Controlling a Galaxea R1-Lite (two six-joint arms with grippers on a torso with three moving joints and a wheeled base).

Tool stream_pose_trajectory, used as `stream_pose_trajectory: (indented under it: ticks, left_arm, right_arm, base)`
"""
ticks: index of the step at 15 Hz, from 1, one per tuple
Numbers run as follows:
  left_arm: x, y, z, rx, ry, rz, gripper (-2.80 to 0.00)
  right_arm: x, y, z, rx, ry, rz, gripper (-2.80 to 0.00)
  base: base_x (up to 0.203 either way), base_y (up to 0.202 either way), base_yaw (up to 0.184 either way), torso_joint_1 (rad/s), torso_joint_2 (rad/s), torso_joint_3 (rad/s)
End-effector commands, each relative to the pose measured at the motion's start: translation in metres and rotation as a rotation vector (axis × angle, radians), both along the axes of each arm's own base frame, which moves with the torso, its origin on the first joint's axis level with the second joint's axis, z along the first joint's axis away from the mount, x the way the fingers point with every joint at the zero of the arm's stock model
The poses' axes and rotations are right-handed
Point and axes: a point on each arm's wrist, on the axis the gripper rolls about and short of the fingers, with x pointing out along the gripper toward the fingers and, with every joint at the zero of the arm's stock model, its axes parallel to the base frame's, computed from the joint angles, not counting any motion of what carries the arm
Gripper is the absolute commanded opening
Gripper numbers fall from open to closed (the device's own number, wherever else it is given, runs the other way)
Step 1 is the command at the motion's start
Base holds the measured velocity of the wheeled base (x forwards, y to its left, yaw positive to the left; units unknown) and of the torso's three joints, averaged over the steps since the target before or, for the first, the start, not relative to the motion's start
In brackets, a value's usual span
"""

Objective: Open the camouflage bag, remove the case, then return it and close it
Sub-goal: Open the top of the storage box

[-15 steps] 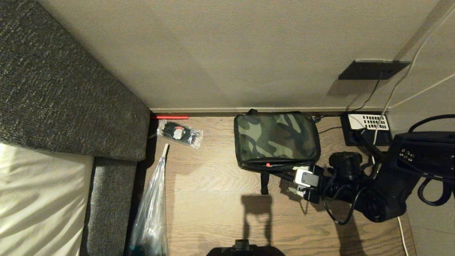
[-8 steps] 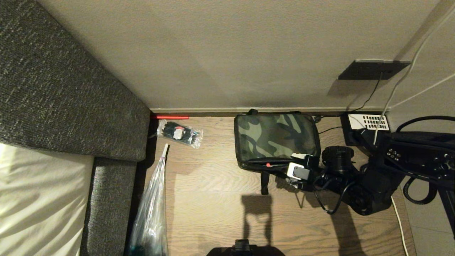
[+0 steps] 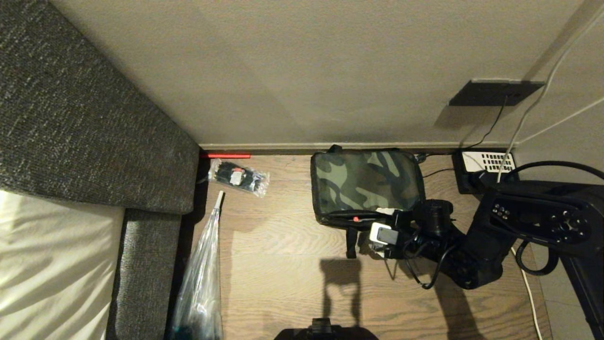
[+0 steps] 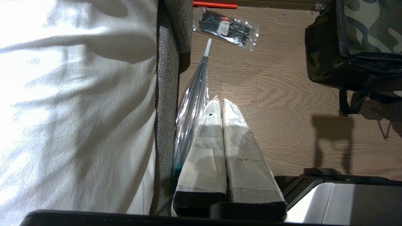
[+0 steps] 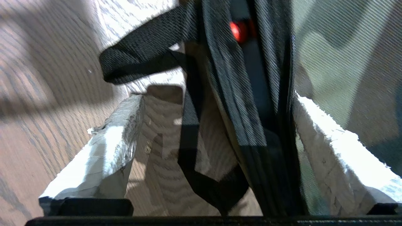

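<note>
Wooden floor [image 3: 283,245] under camouflage bag [image 3: 365,182], maybe cable-tie packet [image 3: 239,178]

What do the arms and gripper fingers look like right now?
The right arm is black and bulky, with small buttons and looping black cables. Both grippers, right gripper and left gripper, have fingers wrapped in pale, wrinkled tape over black bases.

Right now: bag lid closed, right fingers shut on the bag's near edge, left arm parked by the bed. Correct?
Not quite. The right gripper fingers are open, straddling the bag's near black edge, not shut on it; the right wrist view shows the gap. The rest holds: the lid is closed and the left gripper sits parked by the bed.
</note>
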Motion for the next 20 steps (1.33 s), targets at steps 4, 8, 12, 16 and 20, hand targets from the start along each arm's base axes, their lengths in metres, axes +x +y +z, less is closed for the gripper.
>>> stream_pose_trajectory:
  ticks: [4, 8, 12, 16, 20]
  left_arm:
    - [0.000, 0.000, 0.000, 0.000, 0.000, 0.001, -2.80]
    - [0.000, 0.000, 0.000, 0.000, 0.000, 0.001, -2.80]
    - [0.000, 0.000, 0.000, 0.000, 0.000, 0.001, -2.80]
    - [0.000, 0.000, 0.000, 0.000, 0.000, 0.001, -2.80]
    - [0.000, 0.000, 0.000, 0.000, 0.000, 0.001, -2.80]
  right_arm:
    - [0.002, 0.003, -0.016, -0.017, 0.017, -0.010, 0.00]
    - [0.000, 0.001, -0.015, -0.023, 0.027, -0.027, 0.00]
    - [-0.007, -0.001, 0.010, -0.003, 0.054, -0.037, 0.00]
    - [-0.010, -0.001, 0.010, -0.003, 0.066, -0.037, 0.00]
    - [-0.012, 0.001, 0.014, -0.001, 0.064, -0.032, 0.00]
  base:
    - [0.000, 0.000, 0.000, 0.000, 0.00, 0.000]
    - [0.000, 0.000, 0.000, 0.000, 0.00, 0.000]
    - [0.000, 0.000, 0.000, 0.000, 0.00, 0.000]
    - [0.000, 0.000, 0.000, 0.000, 0.00, 0.000]
    - [0.000, 0.000, 0.000, 0.000, 0.00, 0.000]
